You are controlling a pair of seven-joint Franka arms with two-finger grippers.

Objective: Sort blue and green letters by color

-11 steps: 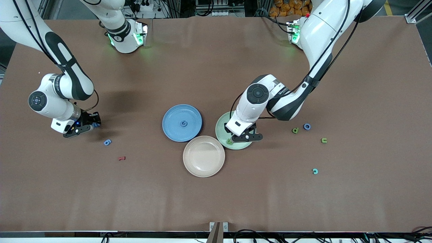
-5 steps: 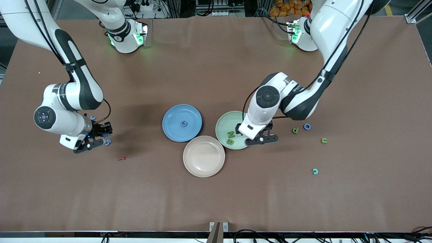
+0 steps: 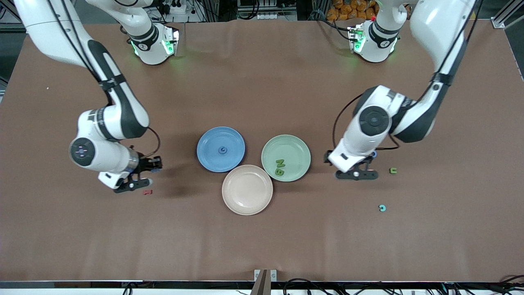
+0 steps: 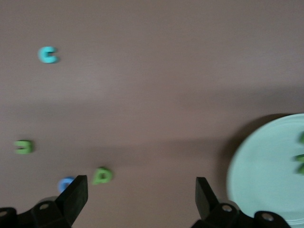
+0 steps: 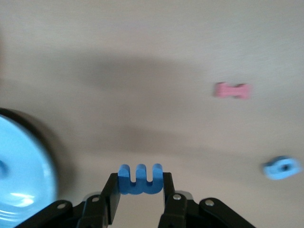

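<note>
I see my right gripper (image 5: 141, 186) above the bare desk (image 3: 262, 229) toward the right arm's end, its jaws clamped on a blue letter (image 5: 140, 179) with three prongs, an E or M shape. Just beside it on the desk lies a dark red letter (image 3: 147, 191), pink in the right wrist view, where another small blue letter with a hole (image 5: 282, 167) also lies on the desk. My left gripper (image 4: 140, 194) is over the desk between the green plate (image 3: 285, 141) and the loose letters toward the left arm's end, jaws wide apart and holding nothing. In the green plate I read two olive green letters, N (image 3: 280, 163) and B (image 3: 279, 172). The blue plate (image 3: 208, 143) carries one small blue letter (image 3: 222, 150) at its middle; the beige plate (image 3: 247, 189) lies nearer to the front camera, touching both. From the left wrist I see a green letter with a hole (image 4: 102, 175), a blue ring (image 4: 66, 183) beside it, a green U shape (image 3: 393, 171) and a teal C (image 3: 382, 208). No brand names are legible.
</note>
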